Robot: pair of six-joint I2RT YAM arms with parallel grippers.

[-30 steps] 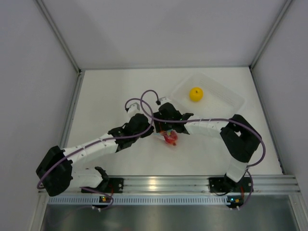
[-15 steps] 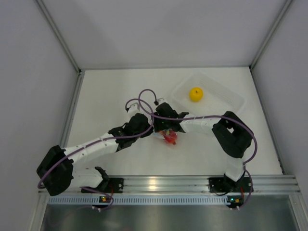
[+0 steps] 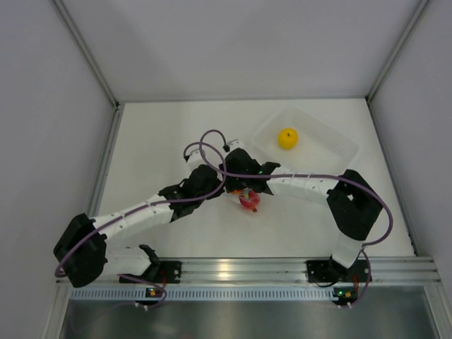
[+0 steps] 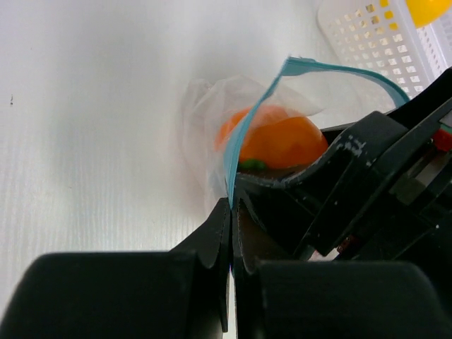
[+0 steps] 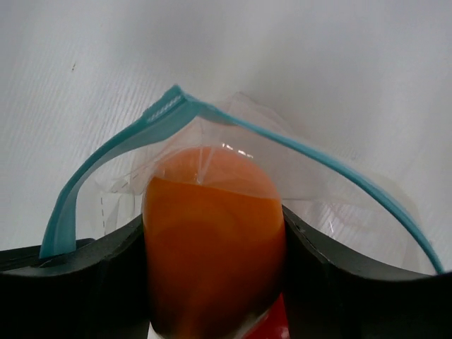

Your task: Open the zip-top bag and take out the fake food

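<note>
The zip-top bag (image 3: 249, 205) lies mid-table, its light blue zip strip (image 5: 106, 152) pulled open into a loop. My left gripper (image 4: 232, 205) is shut on one side of the strip (image 4: 236, 148); it also shows in the top view (image 3: 220, 188). My right gripper (image 5: 213, 222) reaches into the bag's mouth, shut on the orange fruit (image 5: 212, 233), which also shows in the left wrist view (image 4: 282, 141). The red fruit (image 5: 274, 326) sits under it in the bag. The yellow fruit (image 3: 287, 138) lies apart, in the tray.
A clear rigid tray (image 3: 332, 138) stands at the back right; its perforated corner shows in the left wrist view (image 4: 367, 42). Both arms meet close together over the bag, with purple cables (image 3: 212, 145) looping above them. White walls enclose the table.
My right gripper has closed a little more, and the right arm's elbow swung in and back out. The left gripper has held its place on the strip.
</note>
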